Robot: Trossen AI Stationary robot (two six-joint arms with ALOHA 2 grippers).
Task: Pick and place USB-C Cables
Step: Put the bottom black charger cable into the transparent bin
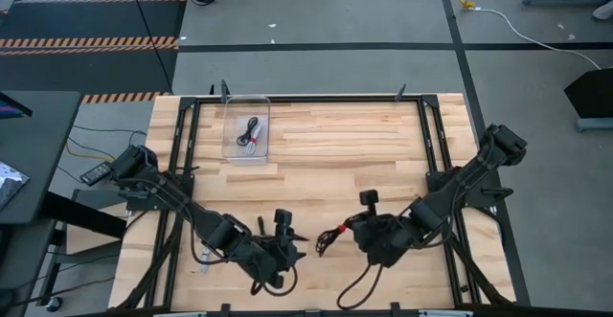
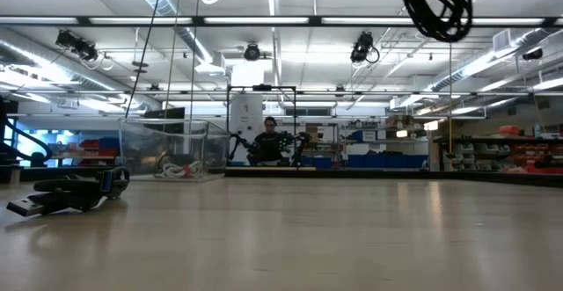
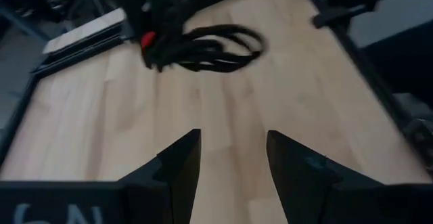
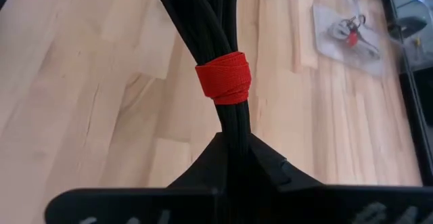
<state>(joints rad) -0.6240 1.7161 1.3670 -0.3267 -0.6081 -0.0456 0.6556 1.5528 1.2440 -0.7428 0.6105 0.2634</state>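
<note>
A black coiled USB-C cable [image 4: 218, 28] with a red tie [image 4: 224, 79] sits in my shut right gripper [image 1: 337, 233] over the table's near middle. In the low view its loops [image 2: 435, 5] hang high above the wood. My left gripper [image 3: 233, 158] is open and touches nothing. It stands just left of that cable [image 3: 210, 47] and faces it [image 1: 287, 233]. A clear box [image 1: 247, 130] at the far left holds a black cable and a silvery-white red-tied one [image 4: 352, 34]. My right gripper pinches the black bundle between its two fingers just below the red tie [image 4: 230, 126]. The fingers lie along the bundle. The cable is lifted clear of the table; its loops [image 2: 435, 5] show well above the wood in the low view.
A dark metal frame [image 1: 426, 145] borders the wooden table top, and bare wood lies between the grippers and the box. In the low view a dark object [image 2: 70, 194] lies on the table at the left. A person sits in the room far behind the table [image 2: 268, 141].
</note>
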